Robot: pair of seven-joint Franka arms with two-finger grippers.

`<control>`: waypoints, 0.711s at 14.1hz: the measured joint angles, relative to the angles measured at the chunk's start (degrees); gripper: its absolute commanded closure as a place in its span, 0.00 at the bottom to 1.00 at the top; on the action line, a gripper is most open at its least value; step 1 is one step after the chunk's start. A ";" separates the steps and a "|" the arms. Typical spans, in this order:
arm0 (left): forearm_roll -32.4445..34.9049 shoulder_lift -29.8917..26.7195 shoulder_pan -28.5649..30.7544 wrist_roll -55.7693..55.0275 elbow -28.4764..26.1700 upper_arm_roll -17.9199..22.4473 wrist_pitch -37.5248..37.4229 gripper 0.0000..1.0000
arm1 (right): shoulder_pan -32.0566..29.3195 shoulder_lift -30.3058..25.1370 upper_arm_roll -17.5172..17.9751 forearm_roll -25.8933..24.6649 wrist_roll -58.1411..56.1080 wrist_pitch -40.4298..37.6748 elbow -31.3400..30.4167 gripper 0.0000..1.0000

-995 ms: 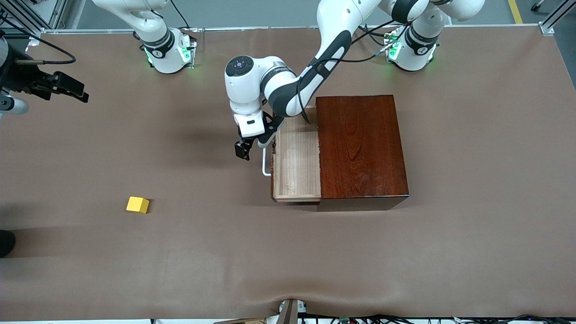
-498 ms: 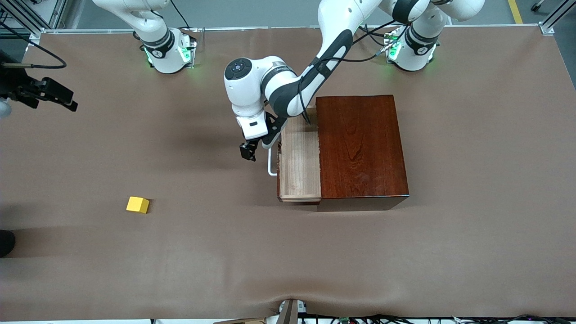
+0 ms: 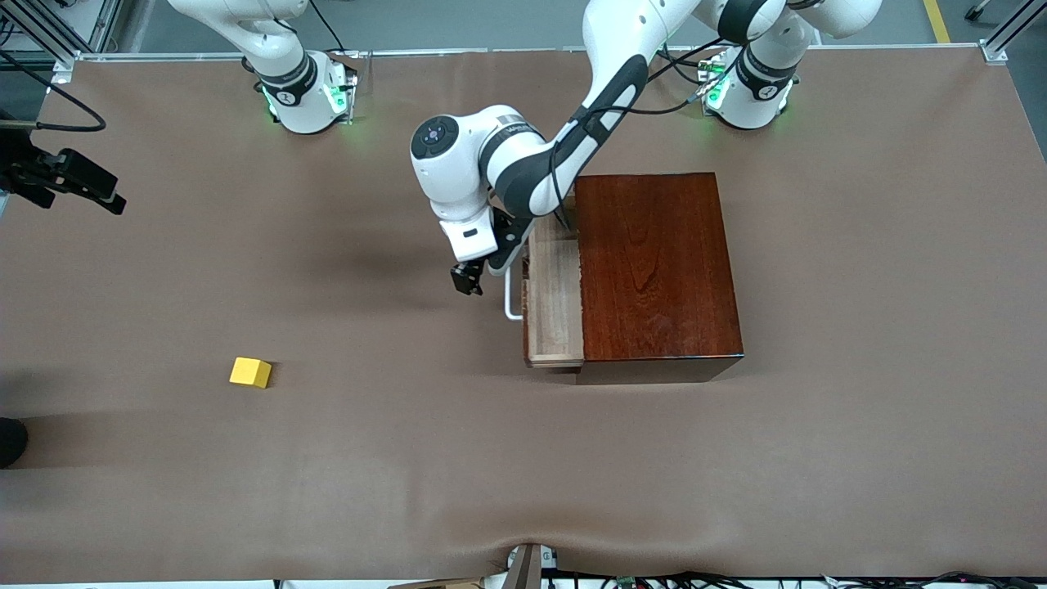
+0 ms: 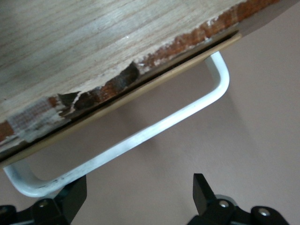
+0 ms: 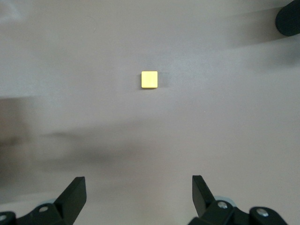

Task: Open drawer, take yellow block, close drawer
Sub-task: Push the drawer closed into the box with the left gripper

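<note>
Left gripper (image 3: 468, 281) low over the bare table, just in front of the drawer's white handle (image 3: 513, 294); fingers (image 4: 75, 199) spread apart, nothing between them. In the left wrist view (image 4: 136, 197) the handle bar (image 4: 140, 138) runs across just ahead of the fingertips, one end of the bar very close to one finger; contact cannot be told. Left arm reaches in from its base, elbow over the box's edge.

Drawer (image 3: 554, 303) partly out of the dark reddish-brown box (image 3: 654, 270), a strip of pale wood tray showing on the side toward the right arm's end of the table. Tray floor bare where visible. Wrist view shows the drawer front's (image 4: 117, 89) top edge chipped, reddish veneer flaking.

Yellow block (image 3: 250, 372) on the table, well apart from the drawer, toward the right arm's end and nearer the front camera than the box's handle. Sits flat, alone.

Right gripper (image 3: 78, 176) up in the air over the table's edge at the right arm's end, well apart from the block. Right wrist view (image 5: 136, 197): fingers (image 5: 72, 194) apart, empty, the yellow block (image 5: 149, 79) on the table below and ahead of them, a dark round object (image 5: 288, 18) at the frame's corner
</note>
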 measured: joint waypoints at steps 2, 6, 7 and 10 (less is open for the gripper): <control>0.01 -0.51 1.23 1.80 0.00 0.25 -2.68 0.00 | 0.03 0.00 0.13 0.00 -0.03 0.86 -0.21 0.00; 0.01 -1.25 2.79 3.90 -0.07 0.36 -6.82 0.00 | 0.11 0.00 0.41 0.03 0.06 1.12 -0.31 0.00; 0.01 -1.25 2.90 3.91 -0.13 0.37 -7.49 0.00 | 0.10 0.00 0.40 0.04 0.16 1.03 -0.39 0.00; 0.12 -1.25 3.28 4.08 -0.13 0.40 -9.14 0.00 | 0.08 0.04 0.36 0.04 0.35 1.03 -0.69 0.00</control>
